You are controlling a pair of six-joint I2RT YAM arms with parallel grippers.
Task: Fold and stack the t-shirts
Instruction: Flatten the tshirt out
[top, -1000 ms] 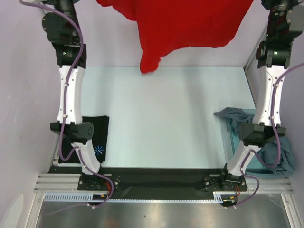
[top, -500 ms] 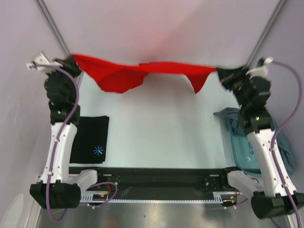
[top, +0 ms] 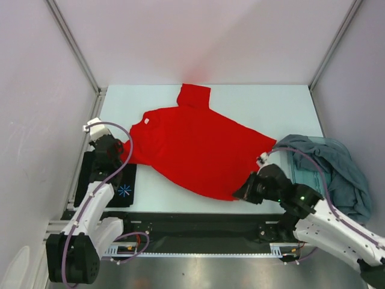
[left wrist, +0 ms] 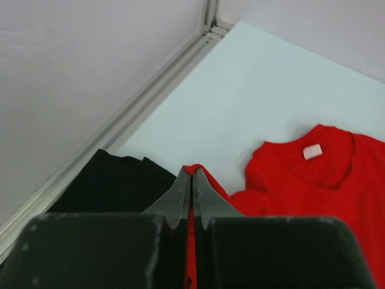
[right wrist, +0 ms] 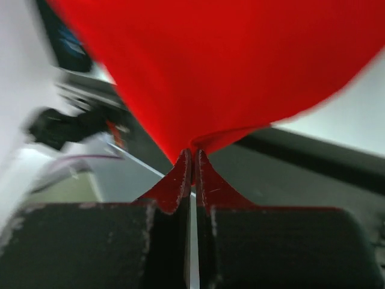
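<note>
Red t-shirt (top: 198, 150) lies spread out, left gripper (left wrist: 191, 174) and right gripper (right wrist: 192, 158) each pinching its edge; right of it a bin (top: 304, 177) holds crumpled teal-grey t-shirts (top: 346, 174).

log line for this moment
red shirt: spread on table | left gripper: shut on it | right gripper: shut on it | black shirt: folded

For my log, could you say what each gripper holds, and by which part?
Both pinch the red t-shirt: left gripper beside the collar, right gripper at the opposite edge.

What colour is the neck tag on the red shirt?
White; the small neck tag on the bright red cloth t-shirt shows best in the left wrist view.
</note>
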